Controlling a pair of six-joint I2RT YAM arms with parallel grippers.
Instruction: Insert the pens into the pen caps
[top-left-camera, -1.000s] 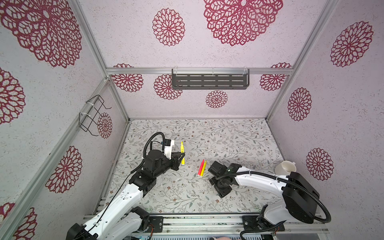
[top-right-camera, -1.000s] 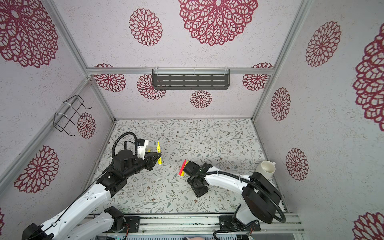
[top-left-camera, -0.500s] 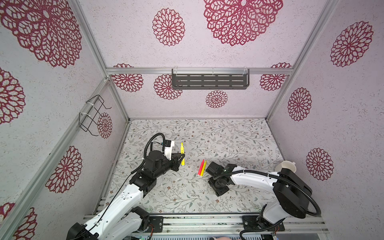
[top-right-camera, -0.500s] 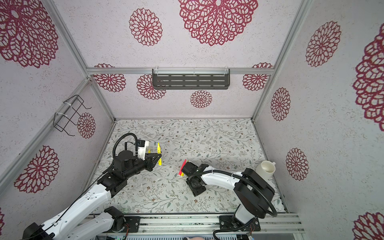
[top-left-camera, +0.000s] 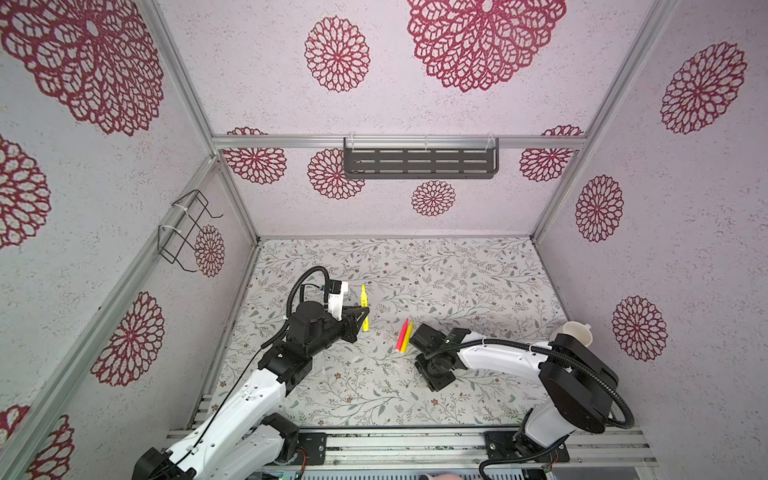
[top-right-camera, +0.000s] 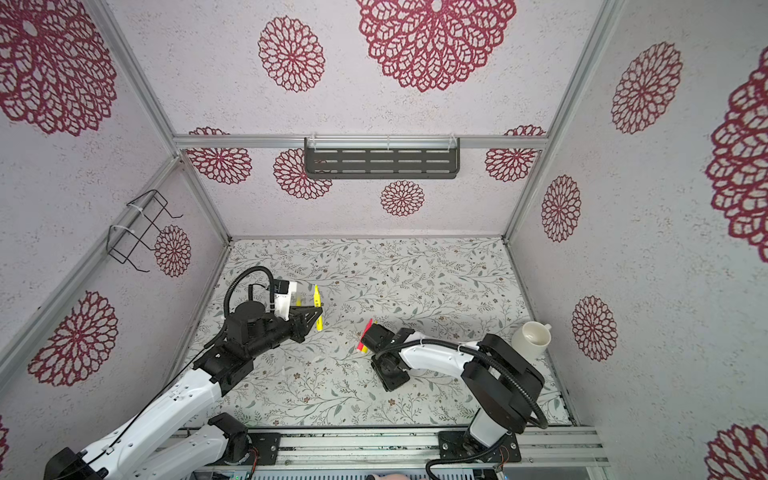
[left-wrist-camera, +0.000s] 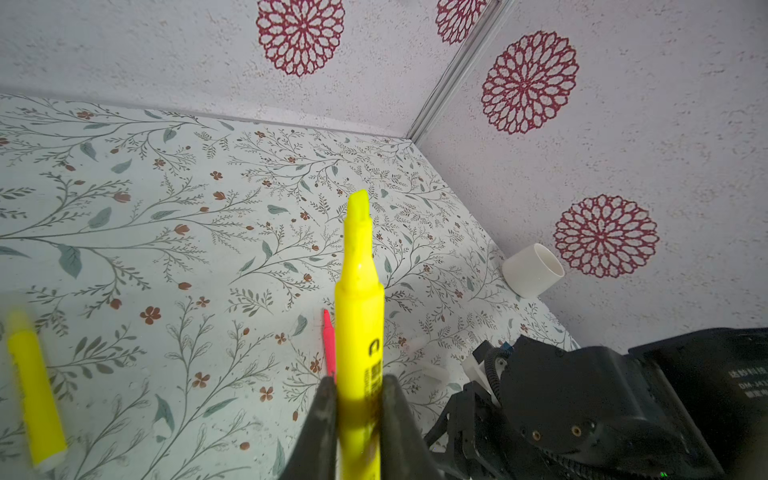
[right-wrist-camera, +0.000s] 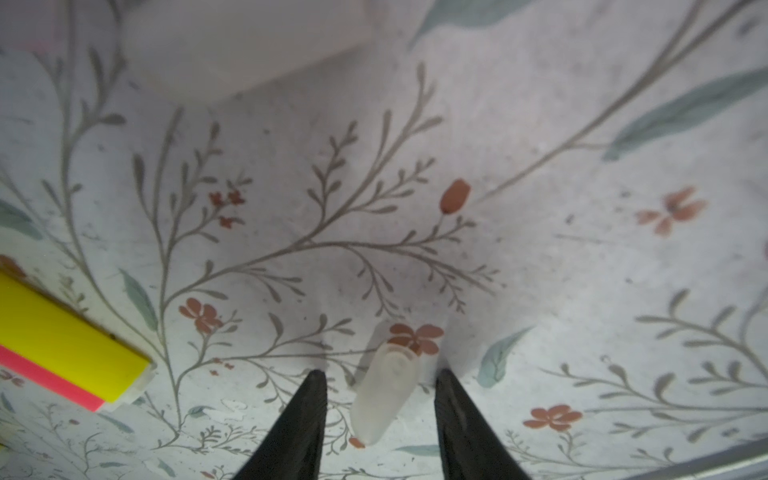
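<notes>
I'm clamping a yellow pen (left-wrist-camera: 359, 316) in left pincer (left-wrist-camera: 358, 395); right pincer (right-wrist-camera: 379, 374) straddling clear cap (right-wrist-camera: 384, 395) on desk (right-wrist-camera: 540, 257), jaws apart.

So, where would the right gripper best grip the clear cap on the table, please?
Probably across the clear cap's middle, coming straight down: it lies flat, lengthwise between the right gripper's open jaws, so its long sides face them.

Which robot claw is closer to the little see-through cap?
Right. The right gripper has the cap between its fingers; the left gripper is farther off, holding a yellow pen.
</notes>
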